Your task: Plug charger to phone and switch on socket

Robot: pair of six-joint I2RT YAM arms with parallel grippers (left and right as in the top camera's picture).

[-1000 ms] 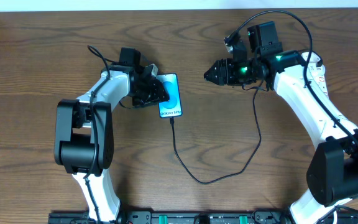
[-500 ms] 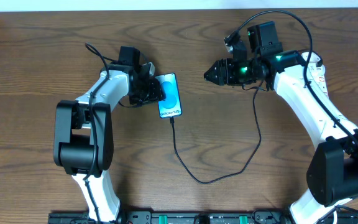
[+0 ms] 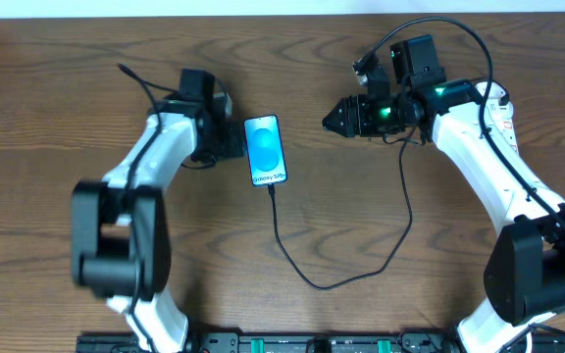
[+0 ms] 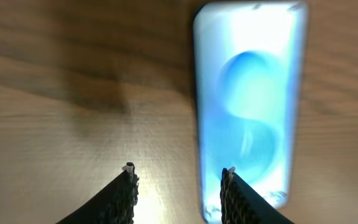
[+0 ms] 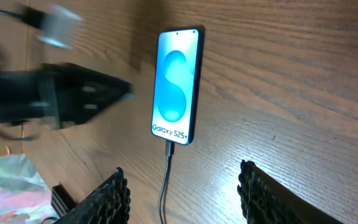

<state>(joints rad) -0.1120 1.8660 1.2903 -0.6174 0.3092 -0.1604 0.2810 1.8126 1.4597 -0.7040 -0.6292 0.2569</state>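
Nearest you on the brown wood-grain worktop [image 3: 57, 108], a long thin black charger cable [image 3: 314, 286] lies in a loose loop. One leg runs away from you to a small black plug tip [image 3: 272, 190] seated in the near end of a small rectangular smartphone [image 3: 266, 150] with a bright blue-cyan screen, lying flat and face up, left of centre. The right wrist view shows black "Galaxy S25+" lettering at that end of the smartphone [image 5: 176, 84], with the charger cable [image 5: 169, 151] entering just below it. Your left hand [image 3: 233, 145] is just beside the smartphone's left edge, its arm blurred. In the left wrist view the left hand [image 4: 179, 183] is part open, gripping nothing, with only bare wood between the fingers [image 4: 128, 186]. The other finger overlaps the edge of the glowing smartphone [image 4: 250, 93] near a corner, and you cannot tell whether it touches. The cable's other leg runs up the right side and passes under your right arm, where its end is hidden. Your right hand [image 3: 330, 116] is farther back, well apart from the smartphone and pointing left towards it. The right wrist view shows the right hand [image 5: 182, 174] part open and empty. At the far right, a narrow white power strip [image 3: 504, 110] with red marks shows partly behind the right arm, its switch position too small to tell.
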